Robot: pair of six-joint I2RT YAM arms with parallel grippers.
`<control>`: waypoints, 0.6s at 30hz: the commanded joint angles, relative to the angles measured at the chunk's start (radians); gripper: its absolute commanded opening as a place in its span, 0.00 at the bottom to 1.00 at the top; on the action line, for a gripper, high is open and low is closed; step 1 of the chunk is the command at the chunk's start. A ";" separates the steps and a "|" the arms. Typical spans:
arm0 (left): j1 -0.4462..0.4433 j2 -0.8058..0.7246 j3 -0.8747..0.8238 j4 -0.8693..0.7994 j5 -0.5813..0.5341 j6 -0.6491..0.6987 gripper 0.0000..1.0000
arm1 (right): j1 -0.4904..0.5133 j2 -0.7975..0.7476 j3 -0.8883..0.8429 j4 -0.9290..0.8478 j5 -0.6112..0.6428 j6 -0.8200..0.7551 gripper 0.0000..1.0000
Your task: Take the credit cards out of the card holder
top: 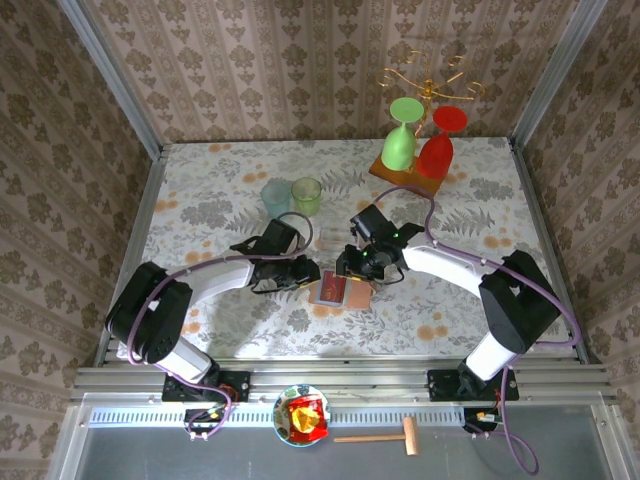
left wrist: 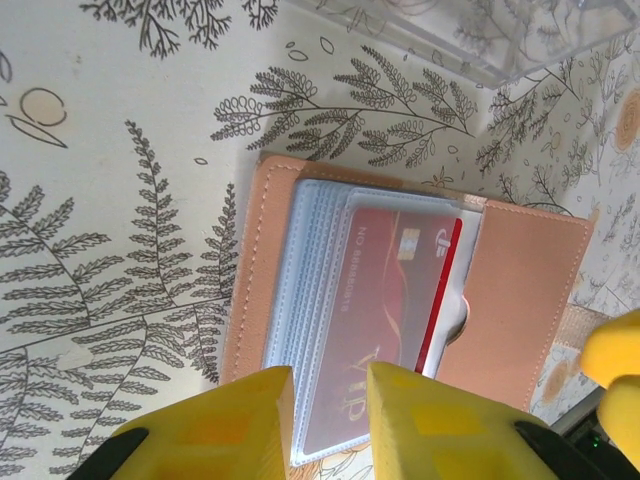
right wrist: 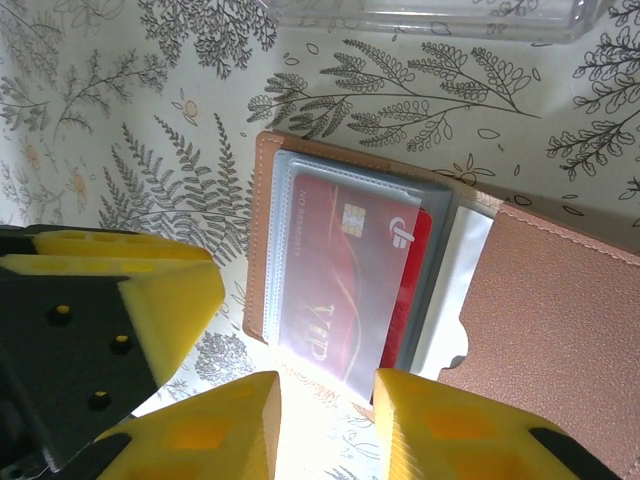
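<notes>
The tabletop (top: 200, 200) has a cloth with a leaf and flower print. The left arm (top: 200, 280) and right arm (top: 460, 265) both curve inward and meet near its middle. At the far right is a wooden board (top: 378, 168) with a green goblet (top: 400, 140) and a red goblet (top: 438, 150). Two pale cups (top: 290, 196) stand side by side just beyond the left arm's wrist. On the ledge in front of the arm bases, a bowl (top: 277, 410) holds a red and yellow packet (top: 307, 415). A wooden mallet (top: 385, 436) lies to its right.

The holder (top: 338, 293) lies open and flat on the tabletop, near the middle, between the two grippers. Its tan flap (left wrist: 520, 290) is folded out to one side, and a stack of clear sleeves (left wrist: 310, 300) sits on the other half.

The left gripper (left wrist: 328, 375) hangs low by the holder's left edge with its yellow fingers a narrow gap apart. The sleeves' lower edge runs into that gap, but I cannot tell whether the fingers touch it. The right gripper (right wrist: 325, 380) also has its jaws slightly apart at the holder's (right wrist: 560, 320) far edge. The sleeves' corner ends just above the gap, and nothing is pinched between the fingers.

A red card (left wrist: 370, 320) marked VIP is still inside the top sleeve. Its brighter red edge sticks out of the sleeve.
</notes>
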State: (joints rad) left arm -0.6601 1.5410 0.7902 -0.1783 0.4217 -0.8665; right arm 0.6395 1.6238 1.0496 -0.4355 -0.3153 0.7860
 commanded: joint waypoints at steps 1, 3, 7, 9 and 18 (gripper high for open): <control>0.001 0.007 -0.009 -0.001 0.037 0.026 0.26 | 0.006 0.020 -0.031 0.004 -0.021 -0.008 0.31; 0.001 0.016 -0.016 0.004 0.035 0.019 0.28 | 0.006 0.028 -0.039 0.009 -0.024 0.002 0.31; 0.001 0.038 -0.027 0.033 0.045 0.006 0.29 | 0.006 0.046 -0.053 0.001 -0.017 0.008 0.33; -0.003 0.051 -0.028 0.043 0.046 -0.002 0.29 | 0.007 0.058 -0.064 0.000 -0.004 0.009 0.34; -0.019 0.025 -0.094 0.117 0.043 -0.066 0.30 | -0.004 0.107 -0.061 0.044 0.027 -0.039 0.35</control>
State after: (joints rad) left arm -0.6727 1.5780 0.7242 -0.1013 0.4492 -0.8963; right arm 0.6392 1.7164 0.9859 -0.4137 -0.3138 0.7799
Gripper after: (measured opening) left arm 0.296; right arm 0.347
